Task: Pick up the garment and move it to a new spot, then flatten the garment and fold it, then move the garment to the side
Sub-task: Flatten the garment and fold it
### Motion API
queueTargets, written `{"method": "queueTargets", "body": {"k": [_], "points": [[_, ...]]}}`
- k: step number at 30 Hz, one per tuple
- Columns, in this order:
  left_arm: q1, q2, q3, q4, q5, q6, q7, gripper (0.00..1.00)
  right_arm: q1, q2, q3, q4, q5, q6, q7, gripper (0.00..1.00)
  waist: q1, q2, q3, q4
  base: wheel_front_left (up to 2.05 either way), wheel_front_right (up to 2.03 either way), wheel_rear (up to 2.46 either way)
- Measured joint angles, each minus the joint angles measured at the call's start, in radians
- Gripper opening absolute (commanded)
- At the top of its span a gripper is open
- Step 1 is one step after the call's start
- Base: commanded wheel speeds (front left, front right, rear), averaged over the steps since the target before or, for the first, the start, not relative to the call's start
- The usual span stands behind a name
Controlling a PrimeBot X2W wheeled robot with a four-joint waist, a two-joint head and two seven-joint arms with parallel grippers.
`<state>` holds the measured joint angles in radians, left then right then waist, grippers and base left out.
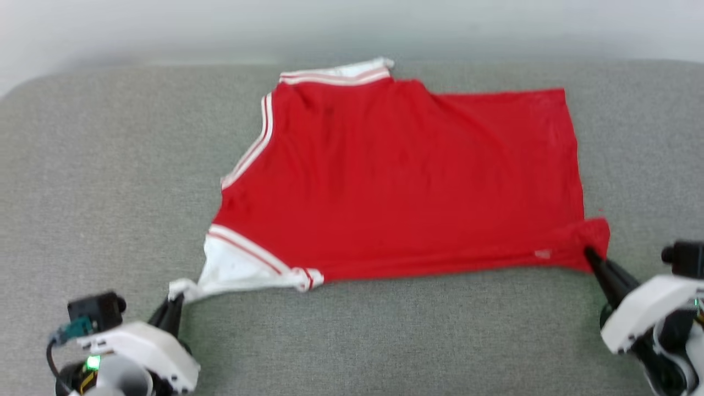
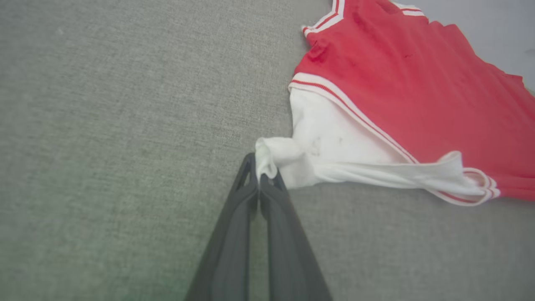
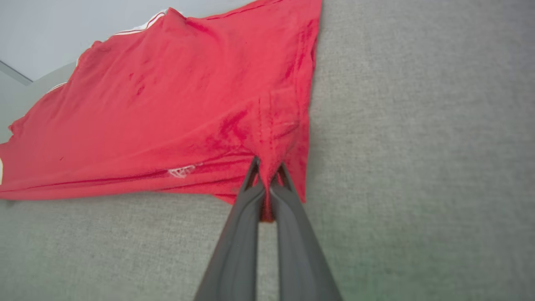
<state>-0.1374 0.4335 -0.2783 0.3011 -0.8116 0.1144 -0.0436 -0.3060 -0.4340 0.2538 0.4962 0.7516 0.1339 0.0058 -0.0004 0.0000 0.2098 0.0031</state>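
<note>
Grey fabric surface [image 1: 110,165] carries the red jersey [image 1: 396,176], spread out. Left gripper [image 2: 260,173] pinches its white sleeve [image 2: 326,150], right gripper [image 3: 267,173] clamps the hem corner; flattening seems underway, and folding next needs an even pull.

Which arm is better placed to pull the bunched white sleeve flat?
Left. The left tool is shut on the white sleeve tip of the jersey; the right tool grips its red hem corner.

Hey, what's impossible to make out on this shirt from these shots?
Underside of garment: head view, pressed against the grey surface.
Logo: right wrist view, too small and creased to read.
Hem corner inside right gripper: right wrist view, hidden between its fingers.
Sleeve tip inside left gripper: left wrist view, likewise.
</note>
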Motion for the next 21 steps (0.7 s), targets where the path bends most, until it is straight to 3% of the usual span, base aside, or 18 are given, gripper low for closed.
{"method": "queueTargets", "body": {"k": [9,21], "points": [[0.256,0.045,0.006,-0.264,-0.035,0.132,0.117,0.00,0.287,0.083,-0.183,-0.194,-0.100,0.000,0.106,0.00,0.0001,0.0000,-0.074,0.025,0.00,0.00,0.00],[0.402,0.104,0.050,-0.468,-0.051,0.224,0.169,0.00,0.497,0.227,-0.374,-0.453,-0.244,0.000,0.275,0.00,0.0002,0.0000,-0.074,0.038,0.00,0.00,0.00]]}}
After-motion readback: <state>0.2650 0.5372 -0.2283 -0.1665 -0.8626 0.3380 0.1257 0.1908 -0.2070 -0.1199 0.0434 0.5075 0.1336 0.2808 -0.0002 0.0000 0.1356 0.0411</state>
